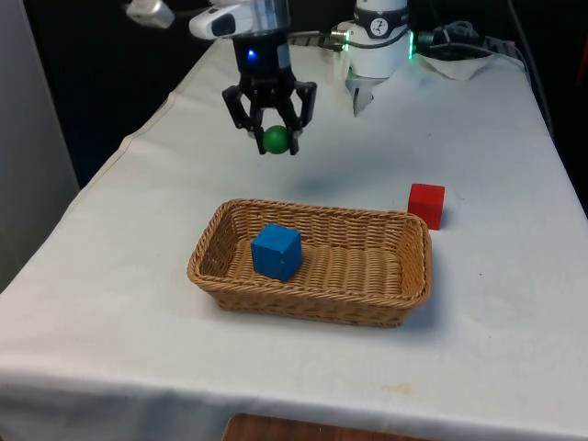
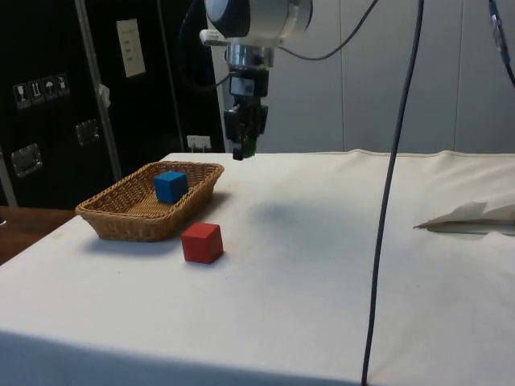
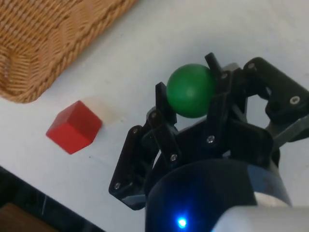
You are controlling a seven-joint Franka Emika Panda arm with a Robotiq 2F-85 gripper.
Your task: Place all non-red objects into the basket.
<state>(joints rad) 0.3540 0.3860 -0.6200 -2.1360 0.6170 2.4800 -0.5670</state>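
Front view: my gripper (image 1: 276, 138) clamps a green ball (image 1: 276, 139) in the air beyond the basket.

Largest first: the white-clothed table (image 1: 514, 303), then the wicker basket (image 1: 395, 308) at its middle, holding a blue cube (image 1: 276, 251). A red cube (image 1: 426, 204) sits on the cloth at the basket's 2 o'clock, just beside its rim. The ball hangs at the basket's 12 o'clock, clear of the table, squeezed between my fingers (image 3: 219, 99).
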